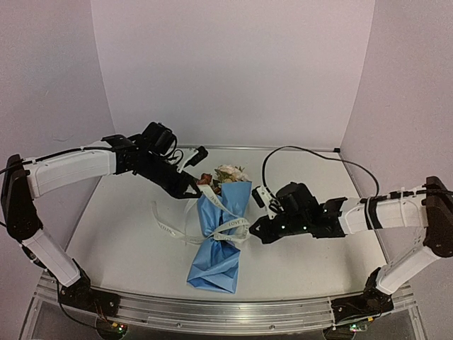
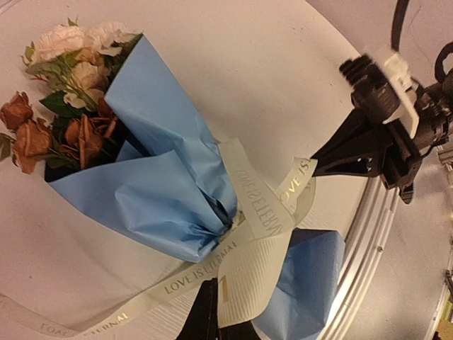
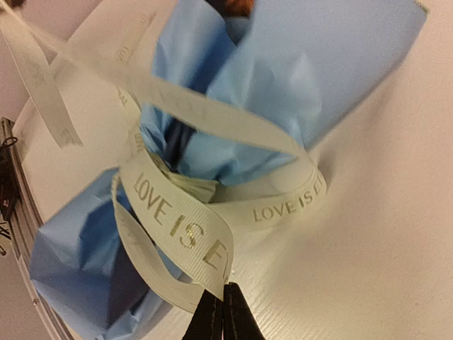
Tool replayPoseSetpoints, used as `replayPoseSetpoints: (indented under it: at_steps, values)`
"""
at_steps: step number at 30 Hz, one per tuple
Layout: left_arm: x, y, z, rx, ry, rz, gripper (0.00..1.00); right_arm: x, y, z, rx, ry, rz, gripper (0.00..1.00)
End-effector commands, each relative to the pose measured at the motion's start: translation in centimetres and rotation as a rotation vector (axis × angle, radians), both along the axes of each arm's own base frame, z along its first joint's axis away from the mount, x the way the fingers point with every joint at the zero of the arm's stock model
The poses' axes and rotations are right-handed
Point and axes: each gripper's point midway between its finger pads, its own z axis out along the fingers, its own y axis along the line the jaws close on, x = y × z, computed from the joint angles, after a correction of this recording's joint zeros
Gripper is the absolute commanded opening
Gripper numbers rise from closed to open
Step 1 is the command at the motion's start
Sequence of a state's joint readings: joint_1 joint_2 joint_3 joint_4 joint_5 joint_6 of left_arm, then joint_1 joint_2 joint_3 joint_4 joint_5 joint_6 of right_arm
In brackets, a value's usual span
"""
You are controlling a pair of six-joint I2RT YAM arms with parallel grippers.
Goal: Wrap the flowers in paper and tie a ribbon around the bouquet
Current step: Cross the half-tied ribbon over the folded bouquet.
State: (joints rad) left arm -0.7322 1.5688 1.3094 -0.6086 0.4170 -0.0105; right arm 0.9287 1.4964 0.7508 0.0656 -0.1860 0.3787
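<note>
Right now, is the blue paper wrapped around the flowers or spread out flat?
Wrapped. The blue paper folds around the flowers in a cone, blooms poking out one end, and the cream ribbon cinches its middle.

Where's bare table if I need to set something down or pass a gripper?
Free: table left of the ribbon tail; near-right patch between right arm and front rail. Crowded: centre, bouquet between left gripper and right gripper.

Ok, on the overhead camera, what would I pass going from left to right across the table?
Going across: left arm → loose loop of ribbon → blue paper → right gripper → right arm.
</note>
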Motion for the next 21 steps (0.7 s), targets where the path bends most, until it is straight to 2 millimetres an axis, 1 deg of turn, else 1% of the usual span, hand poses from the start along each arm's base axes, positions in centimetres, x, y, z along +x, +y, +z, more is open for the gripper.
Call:
replayPoseSetpoints:
  at_steps: [1,3,6,10,12,15,17,19,21]
  values:
    - [-3.8,-0.1,1.5,-0.059,0.19,-0.06,0.0,0.8,0.1,4.1,-0.098,-0.064,0.048,0.0]
    - [-5.4,-0.1,1.7,-0.092,0.274,-0.082,0.0,1.1,0.7,4.9,-0.134,-0.062,0.078,0.0]
    - [-7.5,-0.1,2.3,-0.15,0.391,-0.1,0.0,2.2,1.3,5.2,-0.163,-0.046,0.083,0.0]
    - [-10.0,-0.3,4.8,-0.286,0.508,-0.152,0.0,4.7,2.5,5.5,-0.107,0.034,0.04,0.0]
    - [-10.7,-0.6,5.2,-0.334,0.552,-0.159,0.0,5.5,3.2,5.7,-0.087,0.078,0.045,0.0]
    - [-11.4,-1.2,6.5,-0.412,0.581,-0.178,0.0,6.7,4.7,5.9,-0.053,0.128,0.053,0.0]
    - [-12.0,-2.1,7.2,-0.452,0.593,-0.191,0.01,7.3,5.4,5.8,-0.033,0.156,0.048,0.0]
    - [-12.2,-3.1,7.3,-0.469,0.593,-0.178,0.04,7.7,6.0,5.8,-0.018,0.174,0.05,0.0]
    - [-12.2,-4.4,7.4,-0.503,0.611,-0.156,0.04,7.8,6.5,5.9,-0.007,0.186,0.058,0.0]
